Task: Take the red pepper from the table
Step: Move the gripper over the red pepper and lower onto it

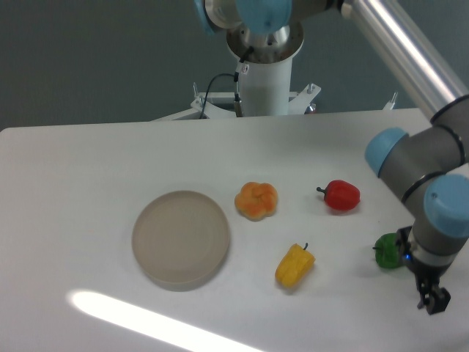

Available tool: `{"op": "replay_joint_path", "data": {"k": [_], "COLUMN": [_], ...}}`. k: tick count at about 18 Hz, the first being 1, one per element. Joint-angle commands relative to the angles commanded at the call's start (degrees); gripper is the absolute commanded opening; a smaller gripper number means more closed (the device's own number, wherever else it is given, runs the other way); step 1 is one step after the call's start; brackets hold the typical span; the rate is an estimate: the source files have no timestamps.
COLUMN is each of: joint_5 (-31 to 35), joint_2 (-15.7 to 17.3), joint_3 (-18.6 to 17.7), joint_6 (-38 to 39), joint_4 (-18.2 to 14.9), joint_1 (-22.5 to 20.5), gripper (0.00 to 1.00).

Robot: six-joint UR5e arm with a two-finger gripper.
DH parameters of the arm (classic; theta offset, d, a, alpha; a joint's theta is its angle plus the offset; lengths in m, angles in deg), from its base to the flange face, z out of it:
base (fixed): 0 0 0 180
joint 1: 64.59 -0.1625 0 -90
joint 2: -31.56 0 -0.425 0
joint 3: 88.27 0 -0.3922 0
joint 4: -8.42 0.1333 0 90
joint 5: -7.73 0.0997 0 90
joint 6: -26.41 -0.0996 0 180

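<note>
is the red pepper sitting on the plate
No, the red pepper lies on the bare table, well to the right of the plate with the orange pepper between them.
</note>
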Motion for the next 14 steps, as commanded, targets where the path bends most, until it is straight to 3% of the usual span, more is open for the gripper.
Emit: {"op": "replay_joint_path", "data": {"k": [11,14], "joint_5": [0.18,0.18], "joint_2": [13.45,16.53], "joint_3": [-22.50,-29.44], "joint_6": [-11.45,-11.36], "joint_4": [1.49,5.61], "joint_1": [-3.70,-3.53], "gripper": [1.00,1.00]}}
